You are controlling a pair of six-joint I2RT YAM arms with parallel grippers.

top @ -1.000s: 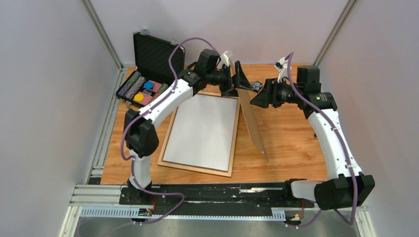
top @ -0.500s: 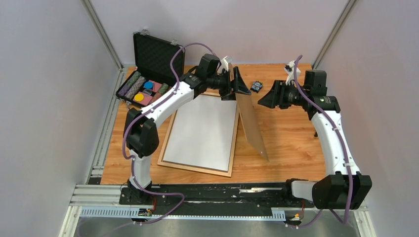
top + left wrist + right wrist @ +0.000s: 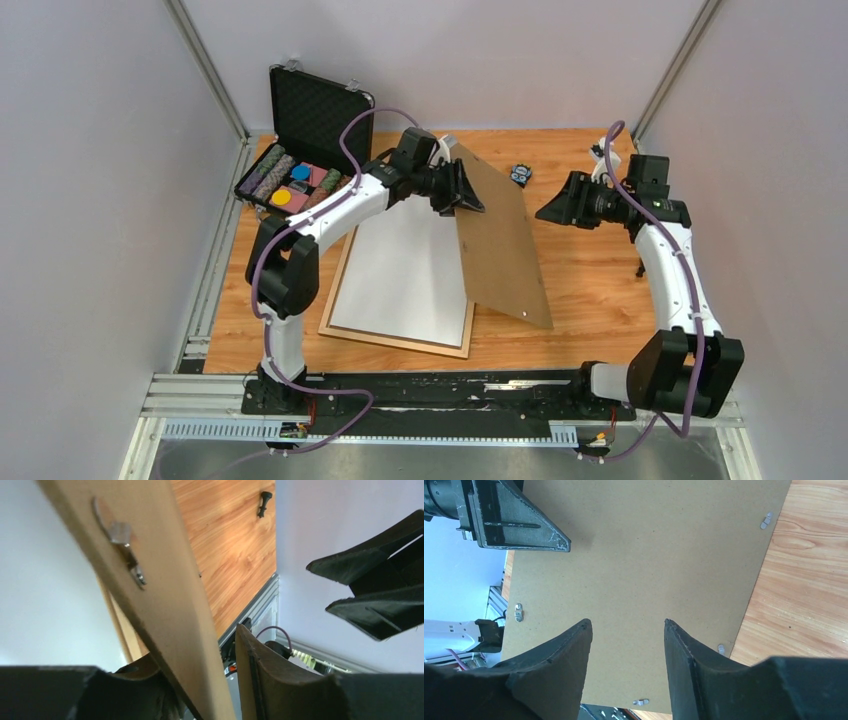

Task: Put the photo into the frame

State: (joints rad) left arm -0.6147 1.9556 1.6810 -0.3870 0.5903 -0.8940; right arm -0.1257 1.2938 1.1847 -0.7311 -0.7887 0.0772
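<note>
Photo, a large rectangular print, lies white back up inside the thin light-brown wooden frame, flat on the wooden surface. My left jaws straddle the left edge of the brown rectangular backing board, which stands tilted above the frame's right side. I cannot tell whether they pinch it. My right jaws stand apart, holding nothing, facing the board from its right, clear of it.

the brown backing board fills most of the view, small metal tabs along its edges. the right gripper stands spread, holding nothing. the left gripper sits at the board's upper left, with the wooden table at right.
</note>
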